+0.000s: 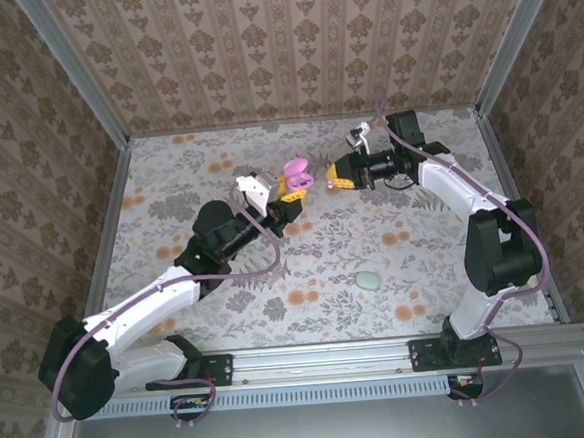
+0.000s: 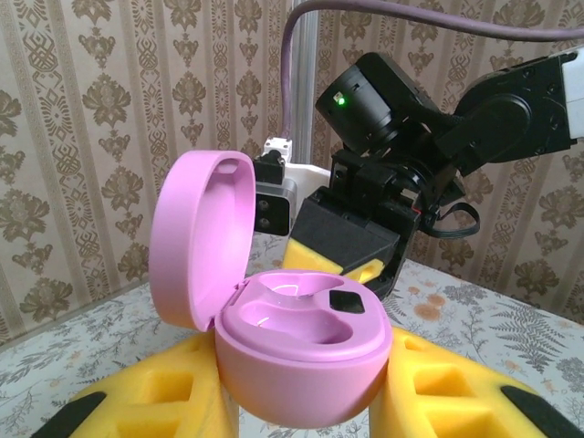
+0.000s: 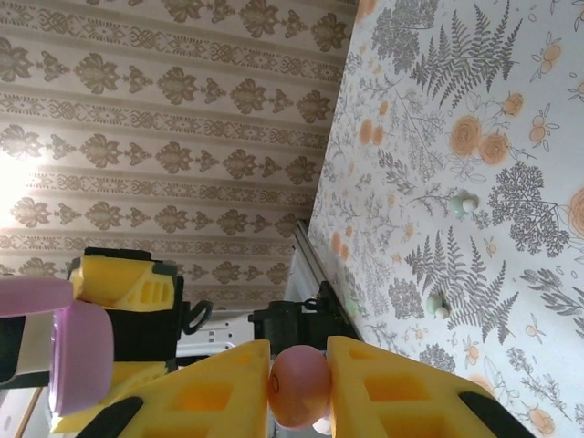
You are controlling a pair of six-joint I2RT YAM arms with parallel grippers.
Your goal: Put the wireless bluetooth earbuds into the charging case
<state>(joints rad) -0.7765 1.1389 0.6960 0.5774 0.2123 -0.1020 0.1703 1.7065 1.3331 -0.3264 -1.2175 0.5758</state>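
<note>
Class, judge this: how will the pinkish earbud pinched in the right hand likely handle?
The earbud looks smooth and rounded, so it may slip out of the right hand or roll if dropped. Tiny beside the open pink case, it is probably very light.

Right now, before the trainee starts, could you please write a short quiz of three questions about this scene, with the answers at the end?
1. True or false: the lid of the pink charging case stands open.
2. Choose one. What does the right hand grip between its yellow fingers?
A) a pinkish earbud
B) a pale green case
C) nothing
3. Short answer: which hand holds the pink charging case up off the table?

Key
1. True.
2. A.
3. The left hand.
</note>
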